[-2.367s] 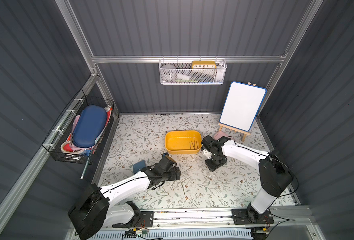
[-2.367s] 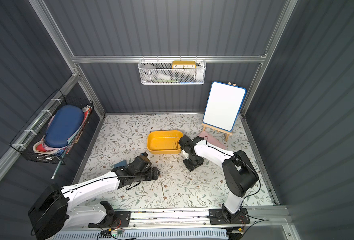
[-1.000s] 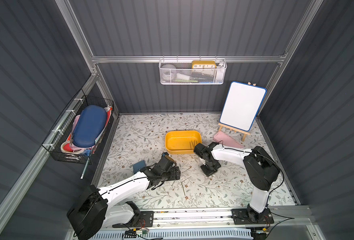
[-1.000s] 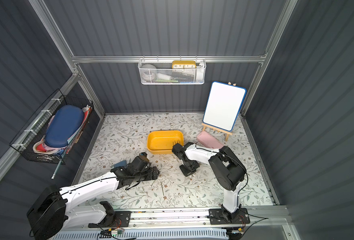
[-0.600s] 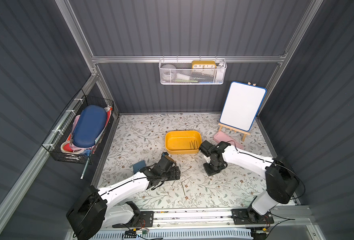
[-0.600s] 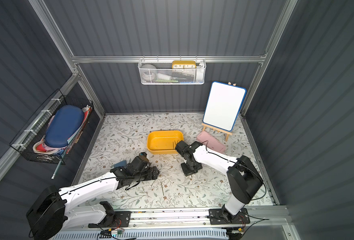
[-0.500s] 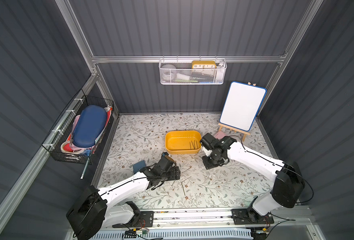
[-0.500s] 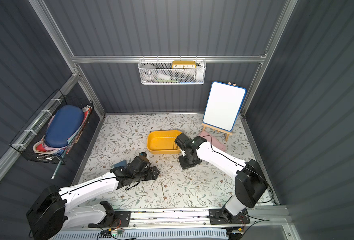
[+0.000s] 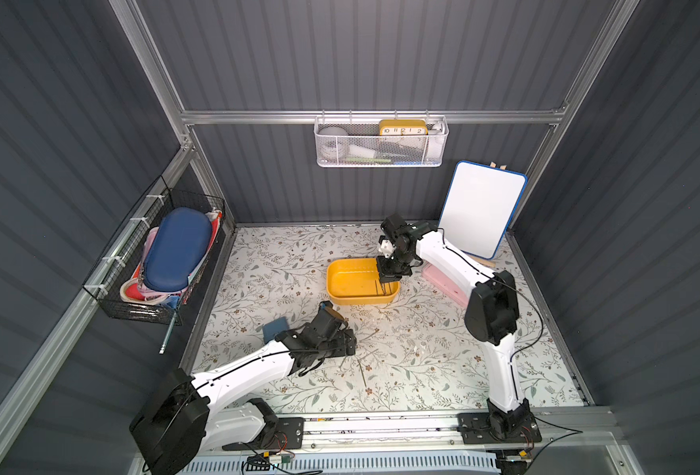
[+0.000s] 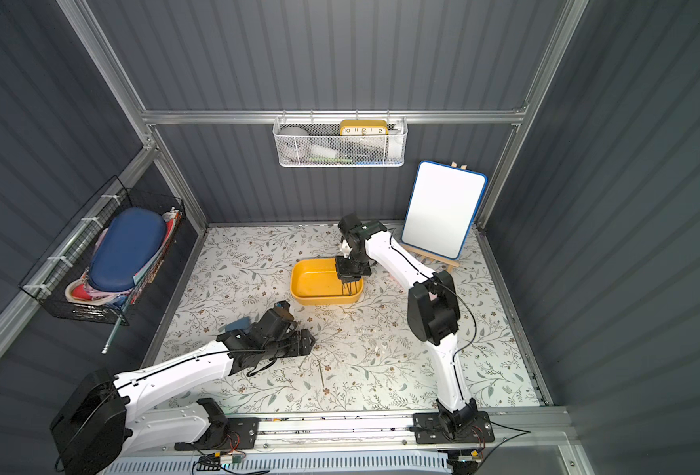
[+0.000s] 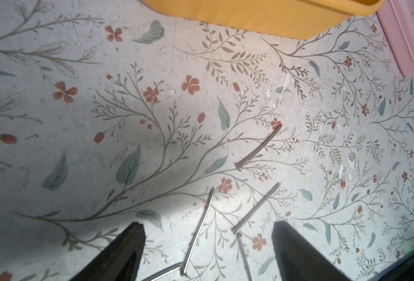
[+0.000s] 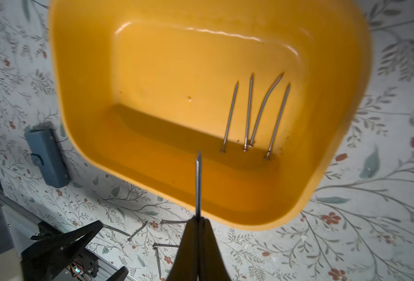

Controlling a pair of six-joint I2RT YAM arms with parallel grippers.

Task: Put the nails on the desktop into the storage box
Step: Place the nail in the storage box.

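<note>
The yellow storage box (image 9: 348, 283) (image 10: 315, 281) stands mid-desktop (image 9: 422, 349). My right gripper (image 9: 389, 276) (image 12: 198, 220) hangs over the box's right end, shut on one nail (image 12: 198, 185) that points down into the box. Several nails (image 12: 249, 114) lie side by side on the box floor. Low over the desktop in front of the box, my left gripper (image 9: 350, 345) (image 11: 208, 226) is open. Loose nails lie between and ahead of its fingers: five nails, some slightly bent.
A flat pink case (image 9: 443, 281) (image 11: 410, 36) lies right of the box. A whiteboard on an easel (image 9: 480, 214) stands at the back right. A small blue-grey block (image 9: 274, 329) (image 12: 48, 158) lies by the left arm. Baskets hang on the left and back walls.
My right arm has lifted off the desktop in front of the box and swung back over the box with a nail in its jaws. The left arm has not moved.
</note>
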